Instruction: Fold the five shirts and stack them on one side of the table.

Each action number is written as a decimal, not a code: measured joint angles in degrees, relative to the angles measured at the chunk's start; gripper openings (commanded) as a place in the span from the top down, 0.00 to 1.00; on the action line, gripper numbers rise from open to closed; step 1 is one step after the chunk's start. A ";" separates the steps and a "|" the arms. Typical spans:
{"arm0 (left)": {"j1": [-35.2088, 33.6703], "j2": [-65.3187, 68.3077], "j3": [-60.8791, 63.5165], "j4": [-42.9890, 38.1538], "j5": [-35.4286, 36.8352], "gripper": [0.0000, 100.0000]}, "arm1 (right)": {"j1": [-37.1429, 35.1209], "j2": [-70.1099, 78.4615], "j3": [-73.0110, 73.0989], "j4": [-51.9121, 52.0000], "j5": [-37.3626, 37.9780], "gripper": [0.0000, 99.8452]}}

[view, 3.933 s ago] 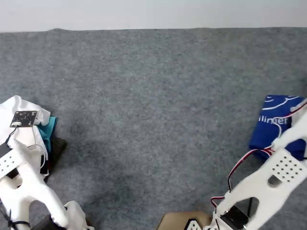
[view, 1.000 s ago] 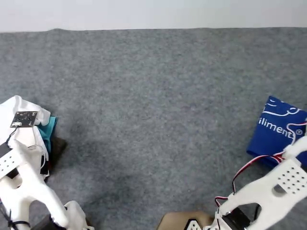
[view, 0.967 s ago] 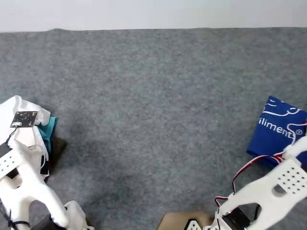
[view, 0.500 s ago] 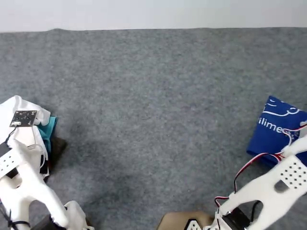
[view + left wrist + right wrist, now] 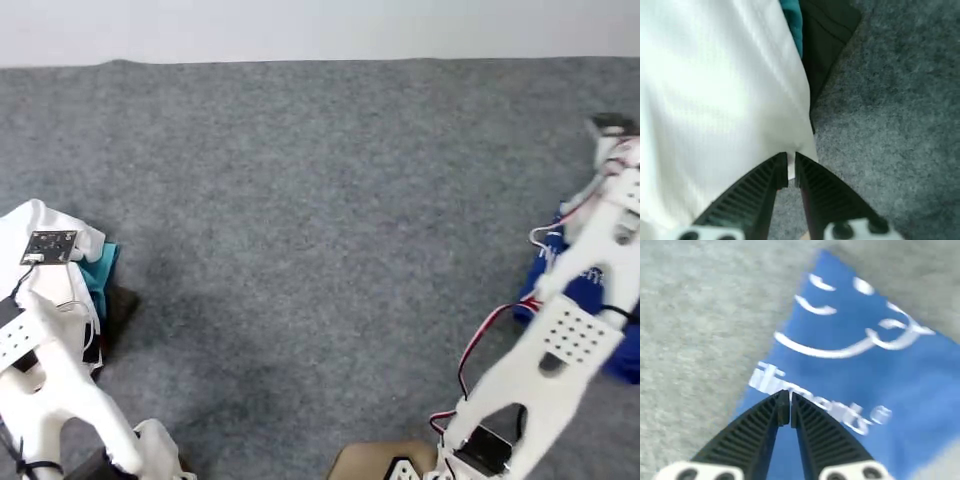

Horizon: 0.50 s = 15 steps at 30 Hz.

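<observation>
1. The blue shirt (image 5: 850, 365) lies folded flat at the 3 o'clock edge of the grey bench (image 5: 320, 200), with its white print facing up.
2. The right tool (image 5: 786, 399) is over this shirt near one edge. Its jaws are closed to a thin slit and hold nothing.
3. Well apart, at the 9 o'clock edge, a white shirt (image 5: 715, 100) tops a pile. A teal shirt (image 5: 791, 20) and a black shirt (image 5: 827, 35) peek out beneath it.
4. The left tool (image 5: 789, 161) sits at the white shirt's edge with its jaws all but closed. A sliver of white cloth shows in the gap, but whether it is pinched cannot be told.
</observation>
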<state>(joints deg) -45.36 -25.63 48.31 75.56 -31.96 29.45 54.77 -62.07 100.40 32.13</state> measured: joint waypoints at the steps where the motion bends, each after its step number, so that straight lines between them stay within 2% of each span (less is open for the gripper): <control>1: 0.00 0.00 0.00 0.00 0.00 0.96 | -0.35 1.76 0.53 0.00 -1.05 0.99; 8: 0.00 0.00 0.00 0.00 0.00 0.96 | -2.02 6.51 0.88 0.00 -3.87 0.99; 15: 0.00 0.00 0.00 0.00 0.00 0.96 | -2.46 -4.31 6.59 0.09 -6.42 0.99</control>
<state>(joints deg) -45.36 -25.63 48.31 75.56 -31.96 26.99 50.46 -55.47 100.48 25.71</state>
